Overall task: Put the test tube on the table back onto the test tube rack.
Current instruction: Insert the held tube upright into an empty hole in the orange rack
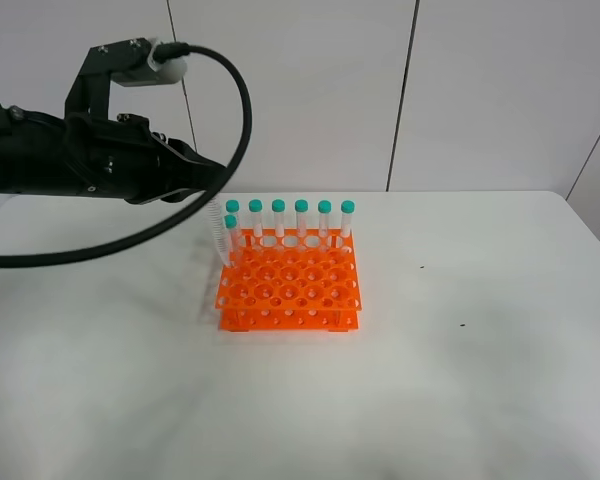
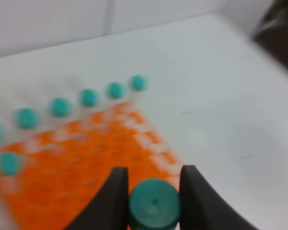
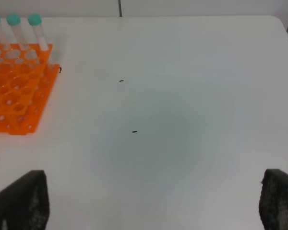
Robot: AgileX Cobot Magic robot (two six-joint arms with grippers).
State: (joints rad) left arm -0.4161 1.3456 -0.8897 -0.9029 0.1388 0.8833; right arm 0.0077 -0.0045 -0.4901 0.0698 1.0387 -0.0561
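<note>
Jaws of the left gripper [image 2: 153, 175] were pinched on the slim clear teal-capped test tube [image 2: 154, 205], dangling just beside the bright orange plastic rack [image 1: 290, 285], so it needed centring over a free hole first (right gripper [image 3: 149, 196] gaped wide).

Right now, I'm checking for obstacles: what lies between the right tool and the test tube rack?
Only bare table and tiny dark specks separate the right tool from the test tube rack, per the right wrist view.
</note>
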